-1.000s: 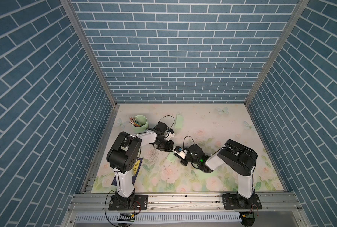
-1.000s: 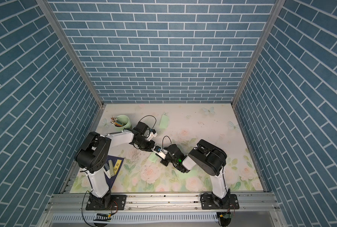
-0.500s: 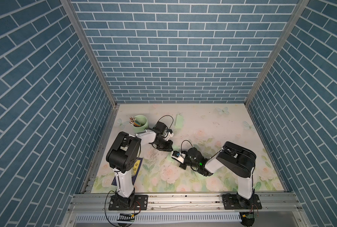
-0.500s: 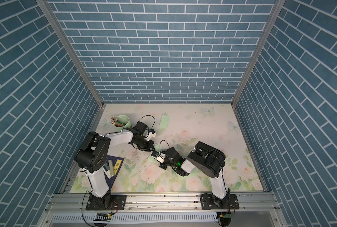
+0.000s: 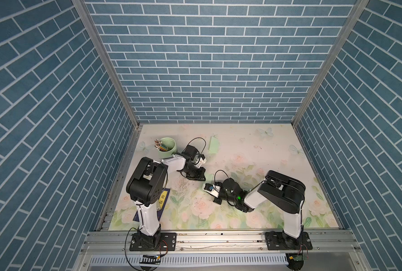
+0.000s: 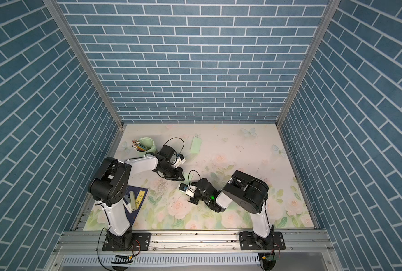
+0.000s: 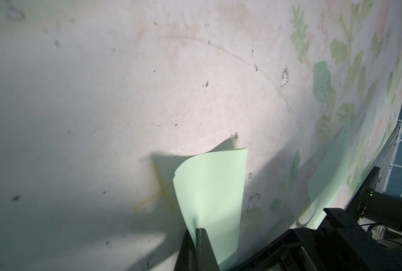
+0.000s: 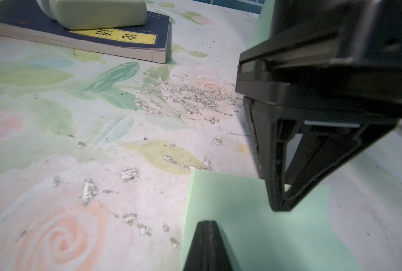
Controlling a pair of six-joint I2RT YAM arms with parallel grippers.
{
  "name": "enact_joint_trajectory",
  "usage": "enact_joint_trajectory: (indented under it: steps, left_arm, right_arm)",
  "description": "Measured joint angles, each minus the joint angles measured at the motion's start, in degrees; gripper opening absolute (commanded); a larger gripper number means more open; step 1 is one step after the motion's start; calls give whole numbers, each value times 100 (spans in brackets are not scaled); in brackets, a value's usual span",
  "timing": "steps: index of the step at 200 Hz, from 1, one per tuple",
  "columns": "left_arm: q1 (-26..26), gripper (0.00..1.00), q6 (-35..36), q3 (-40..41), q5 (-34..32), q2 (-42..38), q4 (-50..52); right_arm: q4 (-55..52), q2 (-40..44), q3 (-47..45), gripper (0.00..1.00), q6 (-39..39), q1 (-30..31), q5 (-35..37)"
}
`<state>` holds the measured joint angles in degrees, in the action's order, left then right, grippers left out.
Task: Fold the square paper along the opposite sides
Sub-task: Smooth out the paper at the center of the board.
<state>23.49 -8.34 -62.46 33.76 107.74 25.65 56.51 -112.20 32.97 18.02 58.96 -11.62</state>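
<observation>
Robot test cell, probably in a lab: staged enclosure, not a lived-in room.

Blue brick-print wall panels box in three sides, joined by bare aluminium corner posts. Two arm bases bolt to an extruded aluminium rail with loose wiring. Floral printed table cover, scuffed and flaking; a pencil cup and a book serve as props.

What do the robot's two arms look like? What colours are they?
Both arms are black and white: a white post on a black base plate, chunky black joints, a white forearm. The left arm and right arm each carry a thin black looping cable near the wrist. A small green light glows on the right one. The grippers have black wedge-shaped fingers.
</observation>
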Motion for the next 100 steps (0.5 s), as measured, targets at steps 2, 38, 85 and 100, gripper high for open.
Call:
enact_joint_trajectory:
  steps: [2,38,85,100]
  left_arm:
    - [0,0,0,0,0,0,2]
    - [-2,0,0,-11,-7,0,24]
    - [-85,0,0,-74,-101,17,11]
    - [-142,0,0,-118,-136,42,-33]
  right_arm:
    - [0,2,-4,0,0,2,0]
    - [4,70,-98,0,-2,48,0]
    - [22,302,-352,0,-22,205,-68]
    - [-83,551,-516,0,-35,227,-101]
